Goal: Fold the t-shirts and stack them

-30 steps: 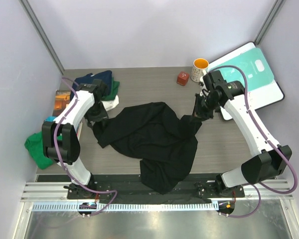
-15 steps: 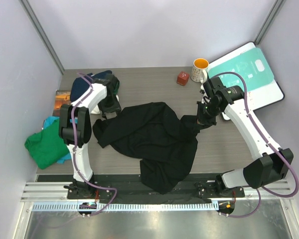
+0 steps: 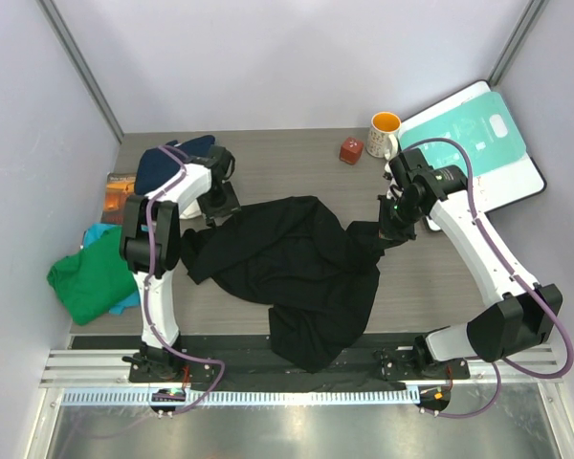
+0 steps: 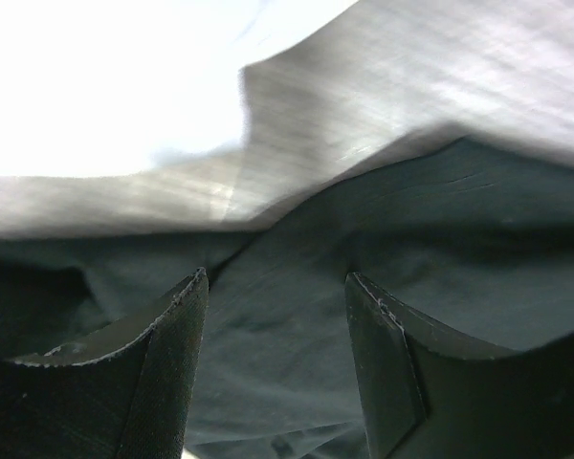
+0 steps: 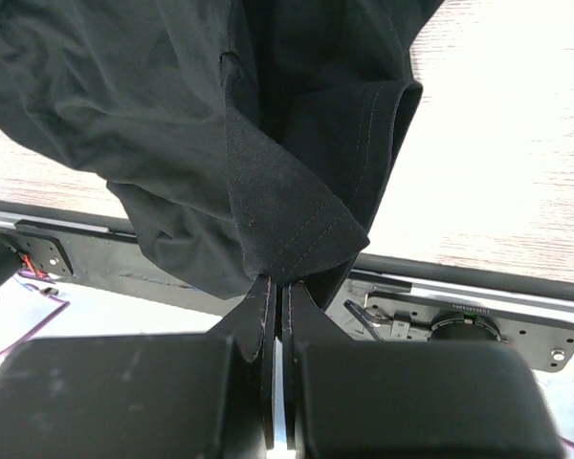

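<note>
Right gripper [image 3: 390, 228] is locked on: in its wrist view the two fingers [image 5: 258, 306] are pressed together with a stitched hem fold of the black t-shirt [image 3: 297, 263] pinched between them, cloth draping away from the grip. That's the shirt's right-hand end, held at centre right of the overhead frame. The rest of the garment sprawls crumpled across the middle of the table [image 3: 297, 167], one lobe trailing down to the table's near edge at lower centre. Now the left gripper [image 3: 219, 208], up at the shirt's upper-left edge. Its fingers [image 4: 172, 325] stand well apart, nothing between them, and the wrist view shows dark cloth filling the gap ahead and below, with bare table beyond it. Whether the tips touch the fabric yet, I can't tell. Here's what it turns on, as I judge it: the loose edge lies straight ahead of and just under those open fingers, and the shirt's span runs left to right between the two grippers, so the left arm, clearly the nearer one, looks set to drop and close on that edge so the pair can pull the shirt out flat. Already folded: a navy t-shirt [image 3: 167, 161] on top of the stack at upper left, right beside the left gripper. Waiting its turn: a green t-shirt [image 3: 88, 282] at far left, well apart from the action.
</note>
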`<state>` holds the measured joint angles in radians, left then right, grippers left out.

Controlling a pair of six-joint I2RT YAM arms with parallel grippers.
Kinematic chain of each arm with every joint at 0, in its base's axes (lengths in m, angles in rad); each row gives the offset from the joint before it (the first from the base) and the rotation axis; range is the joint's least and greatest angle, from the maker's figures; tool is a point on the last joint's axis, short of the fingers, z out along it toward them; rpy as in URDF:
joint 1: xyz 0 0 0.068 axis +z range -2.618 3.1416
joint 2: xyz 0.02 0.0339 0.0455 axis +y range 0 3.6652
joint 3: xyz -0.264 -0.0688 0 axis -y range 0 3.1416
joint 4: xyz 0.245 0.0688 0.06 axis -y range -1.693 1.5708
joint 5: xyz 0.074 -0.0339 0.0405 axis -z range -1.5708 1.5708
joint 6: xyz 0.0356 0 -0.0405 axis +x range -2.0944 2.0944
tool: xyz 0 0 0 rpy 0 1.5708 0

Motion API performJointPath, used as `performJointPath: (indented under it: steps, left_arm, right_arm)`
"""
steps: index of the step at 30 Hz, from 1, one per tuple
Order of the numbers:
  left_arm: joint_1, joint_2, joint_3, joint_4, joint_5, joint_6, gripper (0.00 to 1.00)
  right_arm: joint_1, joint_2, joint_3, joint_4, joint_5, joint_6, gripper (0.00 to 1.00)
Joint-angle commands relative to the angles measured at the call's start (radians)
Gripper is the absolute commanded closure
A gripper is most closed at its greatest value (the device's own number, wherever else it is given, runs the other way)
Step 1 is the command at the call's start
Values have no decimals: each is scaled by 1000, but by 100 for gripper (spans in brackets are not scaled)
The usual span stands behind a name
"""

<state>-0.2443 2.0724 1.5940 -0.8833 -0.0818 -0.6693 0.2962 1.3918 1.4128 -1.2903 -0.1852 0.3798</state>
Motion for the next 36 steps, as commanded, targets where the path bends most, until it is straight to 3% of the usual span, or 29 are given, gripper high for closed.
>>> performJointPath:
  steps: [1,9,16,24,26,34,36]
  left_arm:
    - [-9,24,61,46,31,16,40]
    - [-27,78,74,23,42,27,44]
    - [-29,31,21,38,7,34,78]
    - [-29,-60,101,-25,-88,89,84]
    - [-27,-90,147,-57,-130,102,100]
    - [11,-190,284,-123,-139,120,100]
    - [22,-230,297,-128,-148,125,100]
  right_arm:
    - [-2,-24,-5,20,1,-1,99]
    - [-3,-11,15,22,6,4,99]
    - [-5,4,26,31,7,4,99]
    - [-2,12,-9,71,30,19,99]
    - [-5,12,-11,80,52,25,99]
    - [-3,-2,26,106,180,70,99]
    - [-9,-16,61,112,285,87,99]
